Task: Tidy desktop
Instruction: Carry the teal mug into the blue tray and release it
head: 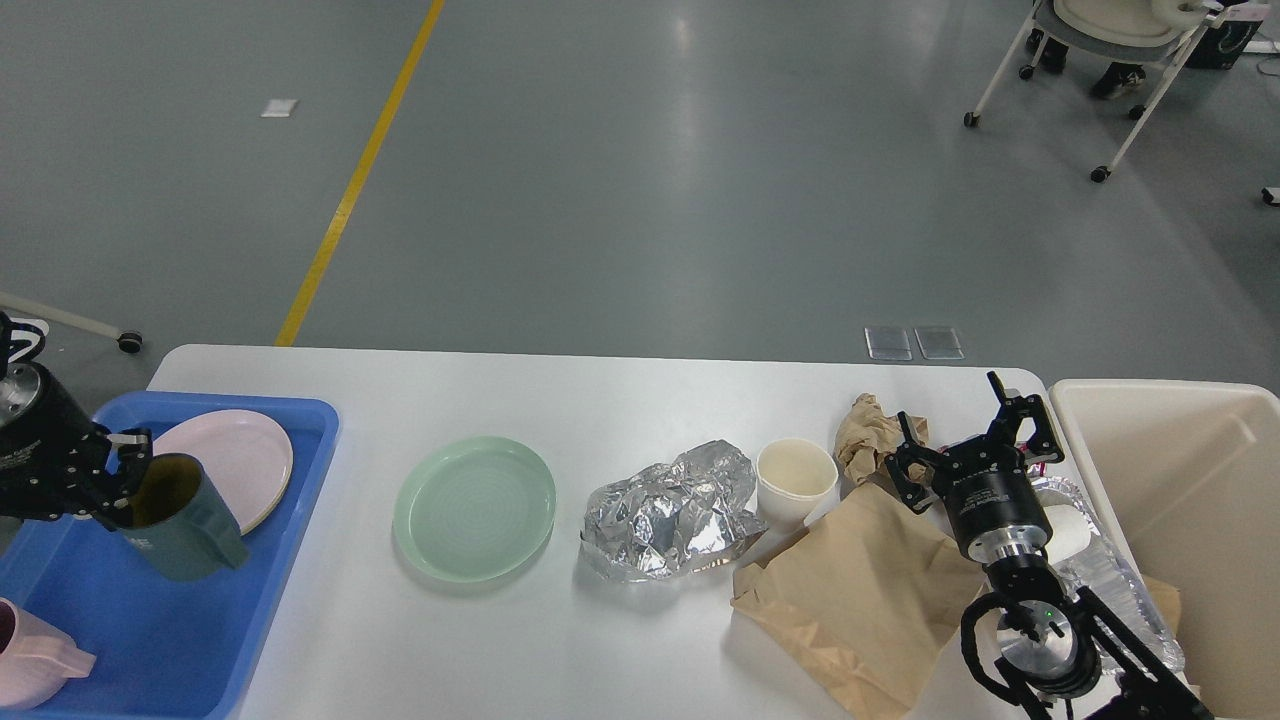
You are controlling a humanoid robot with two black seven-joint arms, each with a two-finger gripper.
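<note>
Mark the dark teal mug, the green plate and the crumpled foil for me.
Dark teal plastic mug (190,535), head view, outer side wall.
Round pale green plate (474,507), head view, centre of dish.
Crumpled silver foil (668,512), head view, middle of heap.

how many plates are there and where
2: a pink plate in the blue tray, partly covered by the dark mug held by the left gripper; a green plate on the desktop.

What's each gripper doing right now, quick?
Left gripper: closed on the rim of the dark teal plastic mug, over the blue plastic tray.
Right gripper: open, holding nothing.
</note>
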